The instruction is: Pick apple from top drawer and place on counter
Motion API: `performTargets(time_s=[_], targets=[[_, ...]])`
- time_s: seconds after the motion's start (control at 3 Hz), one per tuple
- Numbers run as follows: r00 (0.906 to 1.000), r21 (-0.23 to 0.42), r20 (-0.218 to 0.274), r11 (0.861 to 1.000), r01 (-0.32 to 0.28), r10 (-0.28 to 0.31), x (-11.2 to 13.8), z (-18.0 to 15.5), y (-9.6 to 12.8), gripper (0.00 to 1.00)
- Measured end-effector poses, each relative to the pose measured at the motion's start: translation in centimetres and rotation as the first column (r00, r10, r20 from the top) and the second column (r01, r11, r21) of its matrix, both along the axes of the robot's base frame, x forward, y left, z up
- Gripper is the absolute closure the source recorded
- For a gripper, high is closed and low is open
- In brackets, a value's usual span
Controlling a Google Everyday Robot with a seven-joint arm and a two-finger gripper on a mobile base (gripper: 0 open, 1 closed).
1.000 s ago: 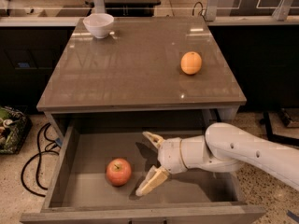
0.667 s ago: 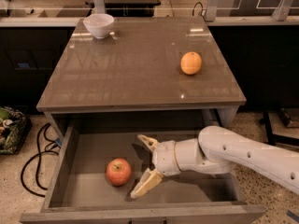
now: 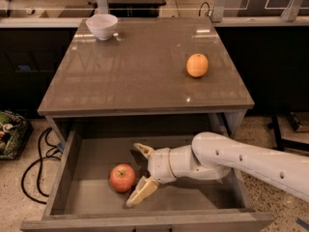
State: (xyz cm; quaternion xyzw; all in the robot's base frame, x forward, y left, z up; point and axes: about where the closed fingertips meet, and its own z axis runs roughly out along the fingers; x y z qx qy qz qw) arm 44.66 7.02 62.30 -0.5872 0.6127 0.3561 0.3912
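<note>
The apple (image 3: 122,178) is red with a bit of yellow. It sits on the flat floor of the top drawer (image 3: 91,154), and the drawer is pulled out. The apple rests in the front half of the drawer, a little left of the middle.

Just to the right of the apple is the gripper (image 3: 140,172). It is down inside the drawer too. Its 2 tan fingers (image 3: 143,191) are spread wide apart, 1 behind the apple's right side and 1 in front of it. The apple sits at the mouth of the gap, and the fingers are not squeezing it. The front finger tip is very near the apple, but it is hard to tell if it touches. Nothing is held in the gripper.

The 1 white arm (image 3: 251,161) comes in from the right of the apple, over the right wall of the drawer.

Behind the apple and higher up is the counter (image 3: 135,71), shiny and grey-brown. An orange (image 3: 197,65) sits on it, far behind the apple and off to the right. A white bowl (image 3: 102,26) sits on it too, far behind the apple and a bit to the left, near the back corner.

Left of the apple, outside the drawer, black cables (image 3: 36,166) lie on the speckled floor.
</note>
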Motion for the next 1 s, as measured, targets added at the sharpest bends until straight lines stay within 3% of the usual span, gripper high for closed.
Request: performTargets(time_s=[0.33,1.0], targets=[[0.9999,-0.003,-0.007,1.0,-0.01,0.01,0.15,-0.2,0.42,0.0],[0.9993,-0.004,-0.009,0.999,-0.035,0.035,0.21,-0.25,1.28,0.41]])
